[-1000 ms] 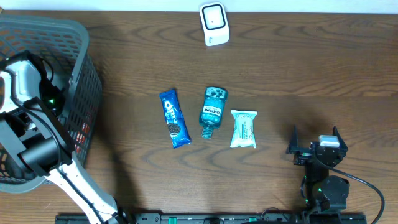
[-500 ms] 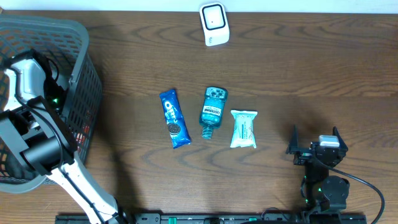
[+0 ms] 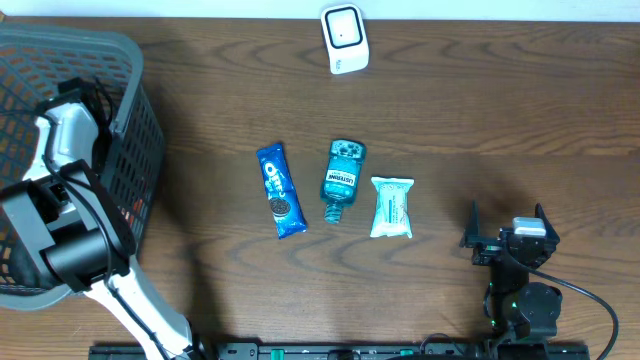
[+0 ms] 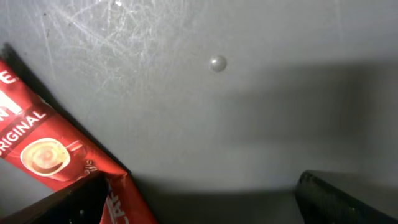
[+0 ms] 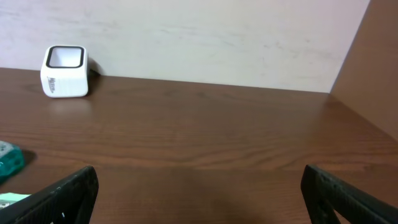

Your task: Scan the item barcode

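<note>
My left arm (image 3: 66, 140) reaches down into the grey basket (image 3: 135, 60) at the table's left. In the left wrist view my left gripper (image 4: 205, 211) is open just above the basket's grey floor. A red packet marked ORIGINAL (image 4: 46, 152) lies beside its left finger (image 4: 71, 205), with one corner just inside it. A blue Oreo pack (image 3: 280, 190), a teal mouthwash bottle (image 3: 341, 178) and a pale wipes pack (image 3: 391, 207) lie mid-table. The white scanner (image 3: 344, 38) stands at the back. My right gripper (image 3: 505, 240) rests open at the front right, with nothing in it.
The basket's mesh walls surround the left gripper. In the right wrist view the scanner (image 5: 64, 71) stands far left by the pale wall (image 5: 199, 37). The bottle's edge (image 5: 9, 158) shows at the left border. A brown side panel (image 5: 373, 68) rises at the right.
My left arm has shifted a little to the right inside the basket. The right arm and the items on the table have not moved.
</note>
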Controlling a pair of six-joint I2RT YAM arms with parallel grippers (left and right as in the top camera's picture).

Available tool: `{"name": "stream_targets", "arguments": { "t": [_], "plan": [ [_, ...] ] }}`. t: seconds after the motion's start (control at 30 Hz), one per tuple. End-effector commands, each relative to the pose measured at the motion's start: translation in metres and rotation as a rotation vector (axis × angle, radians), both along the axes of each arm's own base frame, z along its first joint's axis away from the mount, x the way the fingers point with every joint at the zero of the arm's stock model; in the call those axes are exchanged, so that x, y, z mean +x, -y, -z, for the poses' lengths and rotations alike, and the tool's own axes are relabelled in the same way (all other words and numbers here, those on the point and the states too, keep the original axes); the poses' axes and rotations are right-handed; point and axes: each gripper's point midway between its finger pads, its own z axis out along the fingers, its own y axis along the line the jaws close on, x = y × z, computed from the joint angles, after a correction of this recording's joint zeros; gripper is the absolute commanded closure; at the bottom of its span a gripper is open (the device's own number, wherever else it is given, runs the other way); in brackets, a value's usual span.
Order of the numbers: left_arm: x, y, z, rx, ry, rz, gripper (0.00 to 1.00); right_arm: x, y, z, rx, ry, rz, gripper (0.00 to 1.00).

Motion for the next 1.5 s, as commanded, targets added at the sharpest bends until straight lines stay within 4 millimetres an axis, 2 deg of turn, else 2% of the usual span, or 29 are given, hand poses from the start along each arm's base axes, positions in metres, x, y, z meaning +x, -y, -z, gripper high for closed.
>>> {"name": "stream_targets", "arguments": {
  "t": [0.0,0.3,0.43,0.53,0.63,0.83,0.97,1.03,1.2,1.33,1.47],
  "plan": [
    [-0.041,0.025,0.07,-0.09,-0.195,0.017,0.02,0.0,0.001,0.0,-0.006,0.003,0.002,0.01],
    [-0.038,-0.016,0.066,0.09,-0.194,0.027,0.02,0.0,0.001,0.0,-0.006,0.003,0.002,0.01],
    [-0.024,-0.035,0.069,0.117,-0.132,0.092,0.02,0.0,0.001,0.0,-0.006,0.003,0.002,0.01],
    [-0.006,-0.055,0.07,0.148,-0.072,0.208,0.02,0.0,0.001,0.0,-0.006,0.003,0.002,0.01],
    [0.001,-0.067,0.068,0.163,-0.059,0.287,0.02,0.0,0.001,0.0,-0.006,0.003,0.002,0.01],
    [0.004,-0.071,0.05,0.168,-0.064,0.393,0.02,0.0,0.001,0.0,-0.006,0.002,0.002,0.01],
    [0.001,-0.07,0.01,0.192,-0.039,0.394,0.02,0.0,0.001,0.0,-0.006,0.002,0.002,0.01],
    [-0.002,-0.068,0.0,0.192,-0.037,0.393,0.02,0.0,0.001,0.0,-0.006,0.002,0.002,0.01],
    [-0.017,-0.059,-0.004,0.149,-0.07,0.352,0.02,0.0,0.001,0.0,-0.006,0.002,0.002,0.01],
    [-0.016,-0.06,-0.008,0.155,-0.065,0.354,0.02,0.0,0.001,0.0,-0.006,0.002,0.002,0.01],
    [-0.01,-0.063,-0.022,0.177,-0.046,0.388,0.02,0.0,0.001,0.0,-0.006,0.002,0.002,0.01]
  ]
}}
